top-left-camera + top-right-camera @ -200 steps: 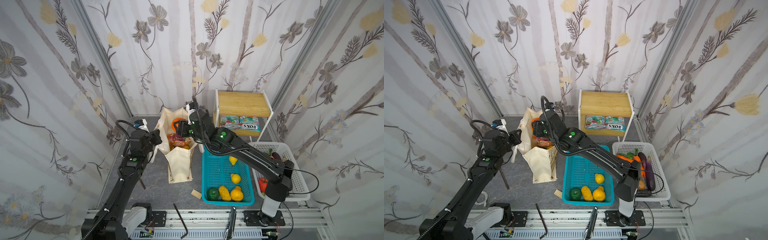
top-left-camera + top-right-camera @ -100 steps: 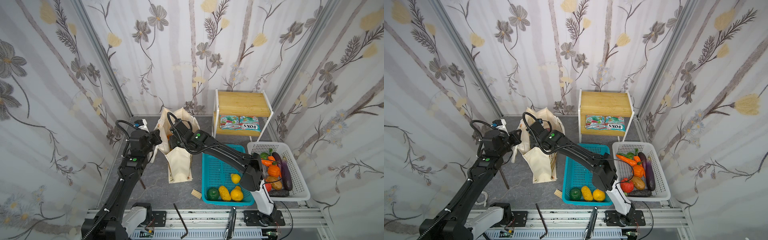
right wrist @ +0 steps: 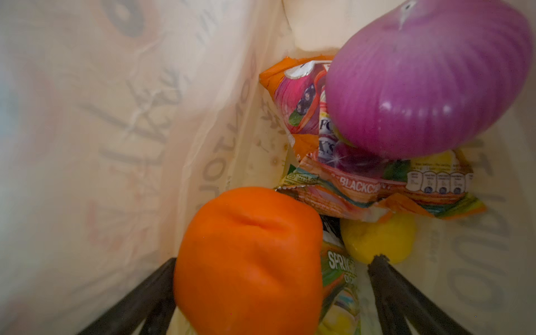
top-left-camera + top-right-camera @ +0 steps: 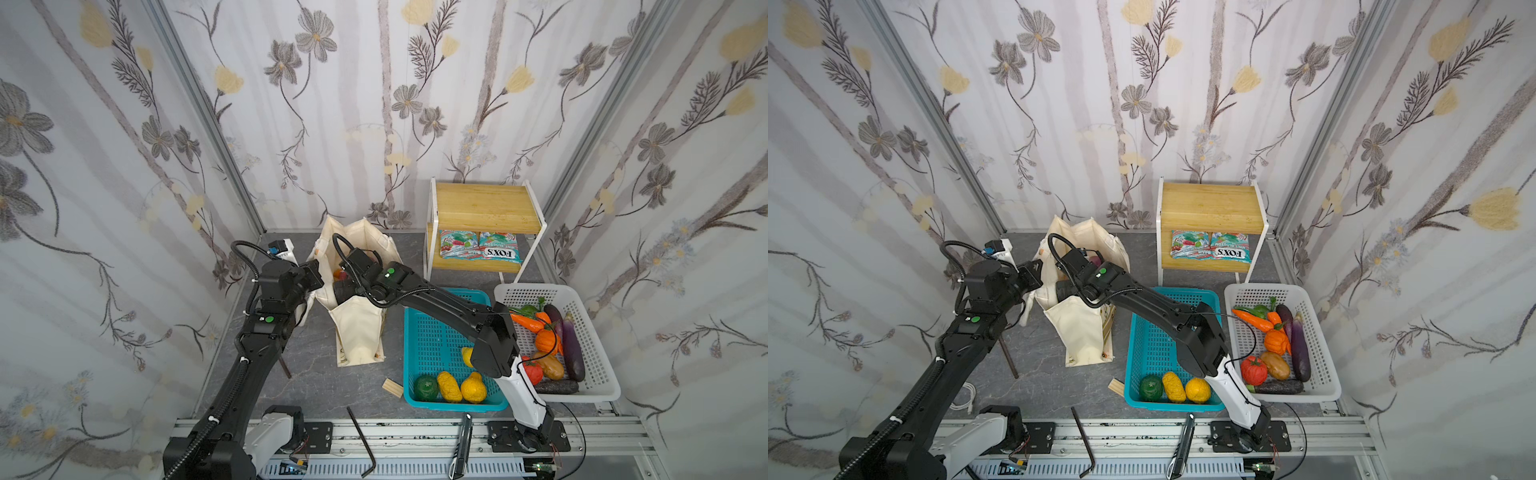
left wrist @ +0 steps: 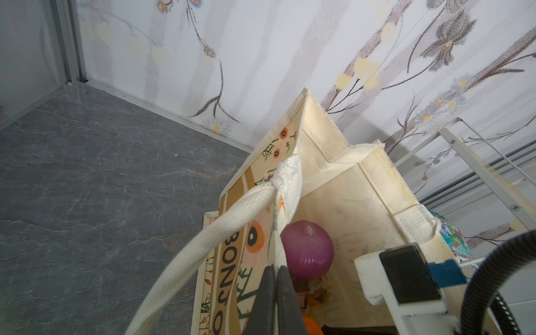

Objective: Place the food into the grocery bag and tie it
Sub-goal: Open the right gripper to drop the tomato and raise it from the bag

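Note:
The cream grocery bag (image 4: 359, 332) (image 4: 1079, 332) stands upright with its mouth held wide. My left gripper (image 4: 309, 276) (image 5: 275, 269) is shut on the bag's printed side wall (image 5: 232, 261), just below the white rope handle (image 5: 232, 220). My right gripper (image 3: 274, 259) reaches deep inside the bag and is open. The orange (image 3: 249, 255) lies between its spread fingers, with a gap to one finger (image 3: 385, 278). Beside it lie the purple onion (image 3: 420, 81) (image 5: 307, 249), the lemon (image 3: 377, 240), the orange packet (image 3: 362, 185) and the green packet (image 3: 339, 269).
A teal basket (image 4: 432, 332) right of the bag holds a dark green fruit (image 4: 426, 386) and yellow fruits. A white basket (image 4: 594, 345) of vegetables stands further right. A wooden rack (image 4: 486, 208) with FOX'S packets (image 4: 478, 247) is behind. A wood block (image 4: 392, 388) lies on the floor.
My right arm has gone from above the bag's mouth down into the bag, and its jaws have spread wider off the orange. The left gripper has kept its hold and place.

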Robot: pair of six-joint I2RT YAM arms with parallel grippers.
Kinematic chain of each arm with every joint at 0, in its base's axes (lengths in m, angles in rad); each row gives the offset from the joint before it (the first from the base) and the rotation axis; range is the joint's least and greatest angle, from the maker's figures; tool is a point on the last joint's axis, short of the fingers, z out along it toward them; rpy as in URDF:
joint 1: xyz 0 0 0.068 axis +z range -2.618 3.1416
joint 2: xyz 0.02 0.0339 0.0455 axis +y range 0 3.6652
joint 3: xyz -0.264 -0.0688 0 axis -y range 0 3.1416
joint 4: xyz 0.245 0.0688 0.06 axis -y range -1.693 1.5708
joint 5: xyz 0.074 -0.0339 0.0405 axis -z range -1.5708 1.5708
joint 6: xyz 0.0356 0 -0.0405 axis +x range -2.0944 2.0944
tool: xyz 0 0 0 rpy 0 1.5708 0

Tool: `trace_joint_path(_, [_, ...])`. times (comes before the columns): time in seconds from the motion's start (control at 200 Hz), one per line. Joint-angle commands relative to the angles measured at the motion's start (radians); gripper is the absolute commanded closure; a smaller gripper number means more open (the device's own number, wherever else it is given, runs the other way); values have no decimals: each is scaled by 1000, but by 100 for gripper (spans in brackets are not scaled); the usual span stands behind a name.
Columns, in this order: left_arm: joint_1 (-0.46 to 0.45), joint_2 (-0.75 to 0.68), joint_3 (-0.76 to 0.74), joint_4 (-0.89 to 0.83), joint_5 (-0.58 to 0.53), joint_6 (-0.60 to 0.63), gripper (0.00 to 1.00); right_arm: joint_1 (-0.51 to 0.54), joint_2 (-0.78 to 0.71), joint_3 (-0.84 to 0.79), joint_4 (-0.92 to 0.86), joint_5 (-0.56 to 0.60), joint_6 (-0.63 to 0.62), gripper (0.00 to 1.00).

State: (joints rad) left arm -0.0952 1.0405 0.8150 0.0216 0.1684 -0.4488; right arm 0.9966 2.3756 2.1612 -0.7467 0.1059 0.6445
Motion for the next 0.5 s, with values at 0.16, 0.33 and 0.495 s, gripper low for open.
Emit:
trace_joint_path(0.16, [0,-8,-4,18,-4,9,100,5,-188,-58,50,144,-2,0])
trace_joint_path(0.33, [0,-6,-5,18,-7,10,100,6,-425,-290,218,275,18,0])
trace_joint_path(0.495, [0,-15,-5,18,-15,16,100,-15,-648,-614,512,299,18,0])
